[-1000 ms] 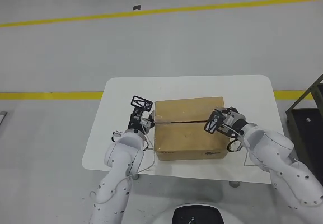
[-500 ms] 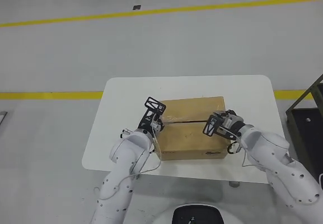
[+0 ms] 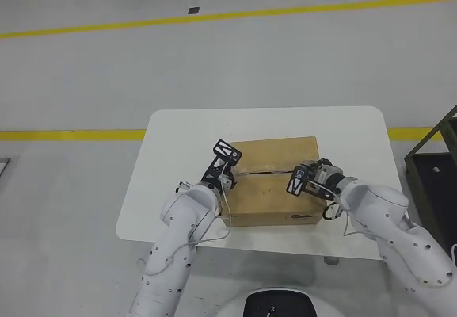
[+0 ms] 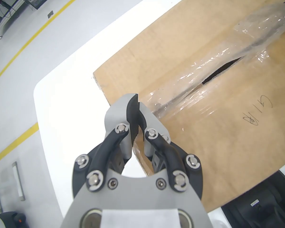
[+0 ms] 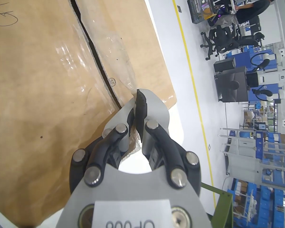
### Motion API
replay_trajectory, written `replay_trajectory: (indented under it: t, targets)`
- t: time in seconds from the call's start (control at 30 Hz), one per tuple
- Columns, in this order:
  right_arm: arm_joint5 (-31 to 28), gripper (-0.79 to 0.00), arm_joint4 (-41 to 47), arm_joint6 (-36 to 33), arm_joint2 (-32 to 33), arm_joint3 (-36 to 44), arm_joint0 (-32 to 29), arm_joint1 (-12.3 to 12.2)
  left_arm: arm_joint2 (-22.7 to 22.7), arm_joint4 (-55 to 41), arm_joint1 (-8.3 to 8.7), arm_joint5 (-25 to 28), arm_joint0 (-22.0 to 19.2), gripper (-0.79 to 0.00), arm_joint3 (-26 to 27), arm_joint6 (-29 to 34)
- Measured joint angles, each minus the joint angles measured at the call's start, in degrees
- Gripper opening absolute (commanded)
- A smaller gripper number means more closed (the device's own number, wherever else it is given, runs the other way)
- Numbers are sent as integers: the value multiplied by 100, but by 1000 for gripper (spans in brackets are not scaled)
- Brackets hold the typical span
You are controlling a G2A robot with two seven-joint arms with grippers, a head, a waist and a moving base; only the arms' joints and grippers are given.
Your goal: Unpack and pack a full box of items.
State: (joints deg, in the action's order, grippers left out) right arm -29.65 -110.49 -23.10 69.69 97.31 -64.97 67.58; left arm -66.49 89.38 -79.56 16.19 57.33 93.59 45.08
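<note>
Left gripper [image 4: 135, 104] slid over one box [image 3: 276, 198] — right gripper [image 5: 139, 102] opposite.

- Left arm [image 3: 182, 226]: white, elbow bent, forearm slanting up to its claw.
- Left gripper [image 4: 135, 99]: silver jaws on black linkages, drawn fully together, with the black pads meeting face to face.
- Right arm [image 3: 386, 218]: white, elbow bent, forearm stretched sideways in the direction of the left claw.
- Right gripper [image 5: 139, 96]: same build as the left claw, with its jaws likewise closed pad to pad.
- Spacing: the two claws stand well apart, each angled roughly toward the other.
</note>
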Motion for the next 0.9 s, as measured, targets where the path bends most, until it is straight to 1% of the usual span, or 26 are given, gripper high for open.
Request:
replay_trajectory:
  t: [0.17, 0.2, 0.23, 0.27, 0.3, 0.33, 0.4, 0.43, 0.47, 0.5, 0.6, 0.8, 0.9]
  targets:
    - [-100, -785, -13, -36, 7, -7, 12, -3, 66, 26, -2, 46, -19, -785, -8, 47]
    - [-105, -773, -3, -45, 10, -4, 15, -2, 82, 31, -2, 66, -22, -785, -8, 61]
    - [-104, -720, 9, -60, 14, 0, 16, -1, 104, 43, -2, 96, -27, -785, -13, 83]
    - [-98, -600, 11, -77, 14, 5, 17, 0, 121, 53, -2, 127, -31, -785, -21, 100]
    - [-84, -505, 6, -98, 15, 11, 19, 2, 136, 65, -1, 159, -37, -785, -33, 120]
    - [-56, -431, 5, -132, 16, 23, 22, 5, 151, 84, 1, 188, -48, -785, -47, 140]
    - [-23, -385, 30, -175, 23, 46, 28, 10, 160, 88, 1, 192, -57, -785, -60, 144]
    - [0, -123, 57, -199, 42, 65, 29, 12, 163, 84, 1, 186, -63, -785, -66, 143]
    - [19, -34, 96, -221, 67, 77, 24, 14, 166, 81, 0, 185, -68, -785, -70, 142]
    - [30, 0, 146, -250, 102, 95, 17, 14, 172, 81, 0, 188, -76, -785, -75, 141]
    - [27, 0, 383, -367, 295, 194, -37, 4, 201, 73, -4, 205, -108, -763, -91, 135]
    - [23, 0, 1088, -657, 1006, 502, -278, -49, 334, 46, -20, 314, -171, -742, -116, 116]
    - [168, 0, 1393, -762, 1409, 642, -404, -75, 443, 49, -31, 396, -197, -733, -124, 104]
